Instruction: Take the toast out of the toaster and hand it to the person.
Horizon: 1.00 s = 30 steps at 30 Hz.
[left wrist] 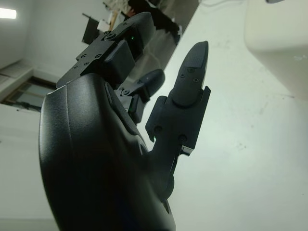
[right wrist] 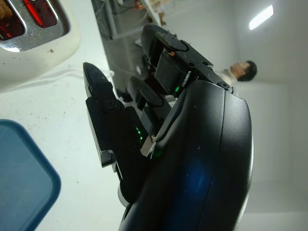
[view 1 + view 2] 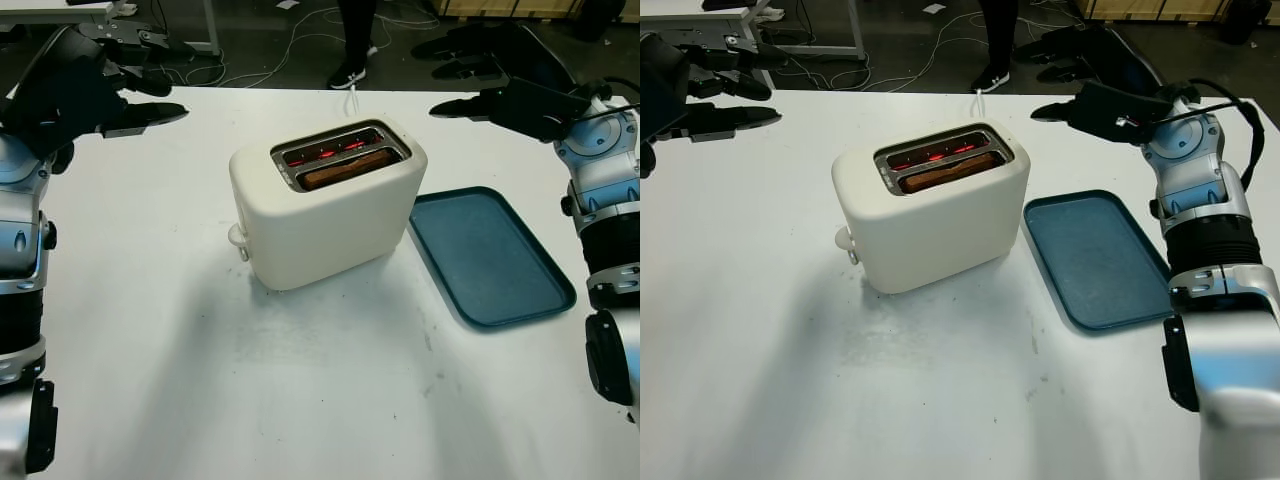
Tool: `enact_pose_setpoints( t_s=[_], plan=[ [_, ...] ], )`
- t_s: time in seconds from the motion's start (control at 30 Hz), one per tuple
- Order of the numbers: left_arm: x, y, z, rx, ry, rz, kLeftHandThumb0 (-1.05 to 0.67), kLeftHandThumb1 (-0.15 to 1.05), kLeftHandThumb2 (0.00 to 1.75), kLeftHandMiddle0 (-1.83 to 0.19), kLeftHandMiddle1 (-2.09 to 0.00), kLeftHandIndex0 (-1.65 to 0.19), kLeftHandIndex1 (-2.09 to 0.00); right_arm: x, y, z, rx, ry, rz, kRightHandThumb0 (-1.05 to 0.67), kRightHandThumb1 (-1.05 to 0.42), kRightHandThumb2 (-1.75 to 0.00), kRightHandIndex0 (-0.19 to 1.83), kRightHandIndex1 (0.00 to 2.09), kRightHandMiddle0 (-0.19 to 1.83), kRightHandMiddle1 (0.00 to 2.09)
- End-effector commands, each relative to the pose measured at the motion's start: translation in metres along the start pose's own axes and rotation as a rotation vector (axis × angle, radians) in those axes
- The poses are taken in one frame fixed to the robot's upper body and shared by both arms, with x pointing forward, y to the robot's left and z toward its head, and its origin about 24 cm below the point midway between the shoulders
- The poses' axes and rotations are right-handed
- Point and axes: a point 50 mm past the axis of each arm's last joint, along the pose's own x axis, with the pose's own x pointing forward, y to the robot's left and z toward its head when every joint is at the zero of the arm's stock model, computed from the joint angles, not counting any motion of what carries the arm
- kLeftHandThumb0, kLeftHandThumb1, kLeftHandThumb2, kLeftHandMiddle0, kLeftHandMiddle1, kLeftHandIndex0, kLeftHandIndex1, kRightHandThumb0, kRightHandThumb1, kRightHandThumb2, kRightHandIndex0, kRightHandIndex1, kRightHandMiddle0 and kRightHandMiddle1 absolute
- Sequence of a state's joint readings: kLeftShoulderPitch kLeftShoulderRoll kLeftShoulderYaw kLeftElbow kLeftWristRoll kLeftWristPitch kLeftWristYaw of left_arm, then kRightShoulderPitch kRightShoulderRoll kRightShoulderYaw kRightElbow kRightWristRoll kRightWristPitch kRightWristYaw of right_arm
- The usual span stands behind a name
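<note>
Left robot hand (image 3: 95, 95) hovers open above white table (image 3: 300, 380) near toaster (image 3: 325, 205).

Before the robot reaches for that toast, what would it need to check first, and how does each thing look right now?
1. Toast reachable from above: ok, it sits in the nearer slot of the toaster, its top edge about level with the slot rim.
2. Toaster off: not ok, red glow shows in the far slot.
3. Right hand free: ok, open, raised over the table's far right.
4. Left hand free: ok, open, raised at far left.
5. Person ready to receive: cannot tell, just legs and head show beyond the table.
6. Blue tray out of the way: ok, right of the toaster.
</note>
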<state>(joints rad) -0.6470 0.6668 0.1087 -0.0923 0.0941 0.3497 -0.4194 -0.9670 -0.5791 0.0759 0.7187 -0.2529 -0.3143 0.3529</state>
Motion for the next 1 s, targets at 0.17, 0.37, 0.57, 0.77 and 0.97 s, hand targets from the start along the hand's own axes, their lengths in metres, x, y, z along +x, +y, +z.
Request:
enact_pose_setpoints(
  t_s=[0.17,0.37,0.57,0.77,0.97],
  plan=[
    [0.000,0.004,0.005,-0.002,-0.015,0.001,-0.27,0.84,0.02,-0.39,-0.83,-0.63,-0.22,-0.002,0.004,-0.005,-0.027,0.010,0.023,-0.25,-0.79,0.00,0.76,0.12,0.75,0.01],
    [0.000,0.002,0.003,-0.046,-0.002,-0.007,-0.25,0.85,0.02,-0.36,-0.85,-0.61,-0.22,-0.002,0.007,-0.007,0.001,0.017,0.031,-0.25,-0.78,0.00,0.77,0.10,0.75,0.00],
    [-0.003,0.001,-0.001,-0.033,0.013,-0.017,-0.30,0.85,0.02,-0.38,-0.90,-0.59,-0.23,-0.005,0.006,-0.005,-0.019,-0.003,0.019,-0.29,-0.78,0.00,0.79,0.09,0.76,0.01],
    [-0.006,0.001,0.000,-0.010,0.037,-0.021,-0.26,0.86,0.03,-0.31,-0.88,-0.58,-0.23,-0.015,0.007,-0.005,-0.006,-0.030,0.029,-0.22,-0.80,-0.01,0.78,0.07,0.74,0.00],
    [-0.008,0.000,0.001,-0.016,0.034,-0.006,-0.26,0.86,0.02,-0.28,-0.87,-0.55,-0.22,-0.018,0.007,-0.007,0.004,-0.022,0.033,-0.22,-0.81,-0.01,0.77,0.05,0.73,0.00]
  ],
)
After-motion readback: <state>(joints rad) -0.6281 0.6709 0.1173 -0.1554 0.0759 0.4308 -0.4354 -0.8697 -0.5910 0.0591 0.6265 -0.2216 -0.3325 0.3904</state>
